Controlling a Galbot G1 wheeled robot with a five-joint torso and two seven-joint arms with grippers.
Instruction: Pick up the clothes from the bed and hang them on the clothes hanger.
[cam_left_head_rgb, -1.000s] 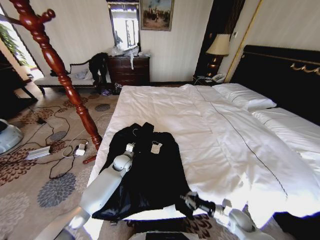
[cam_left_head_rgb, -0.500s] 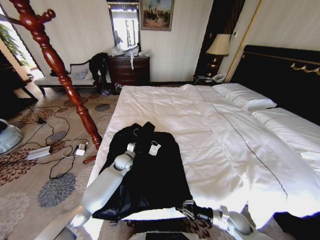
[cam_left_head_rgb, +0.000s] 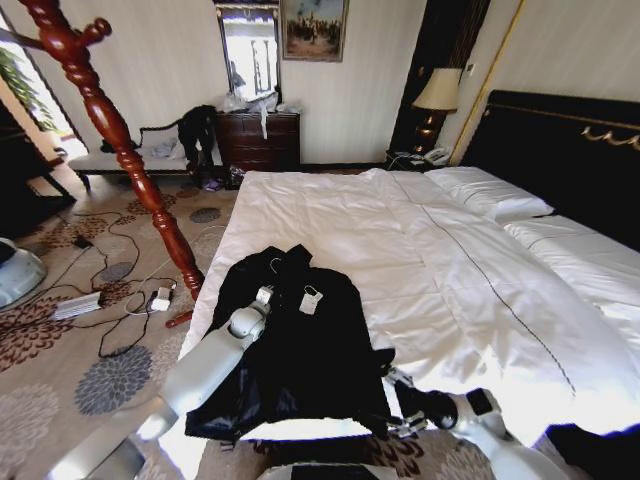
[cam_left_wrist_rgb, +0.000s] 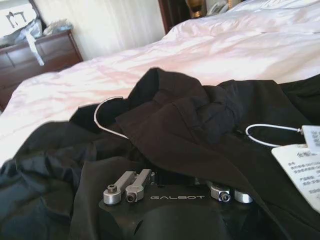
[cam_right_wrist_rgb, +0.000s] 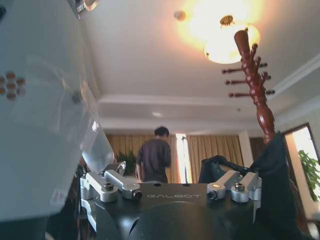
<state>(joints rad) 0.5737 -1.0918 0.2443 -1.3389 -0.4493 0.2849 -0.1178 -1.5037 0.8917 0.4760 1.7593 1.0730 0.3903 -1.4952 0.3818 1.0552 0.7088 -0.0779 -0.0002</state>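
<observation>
Since earlier, right gripper (cam_left_head_rgb: 392, 375) has lifted the clothes (cam_left_head_rgb: 300, 350) hem off the bed (cam_left_head_rgb: 420, 260); jaws are now opening. Left gripper (cam_left_head_rgb: 262, 297): jaws' state untellable. Thin hold risks slipping.

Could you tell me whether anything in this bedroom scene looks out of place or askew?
Yes: cables and adapters lie loose on the carpet by the coat stand's foot, beside the bed.
</observation>
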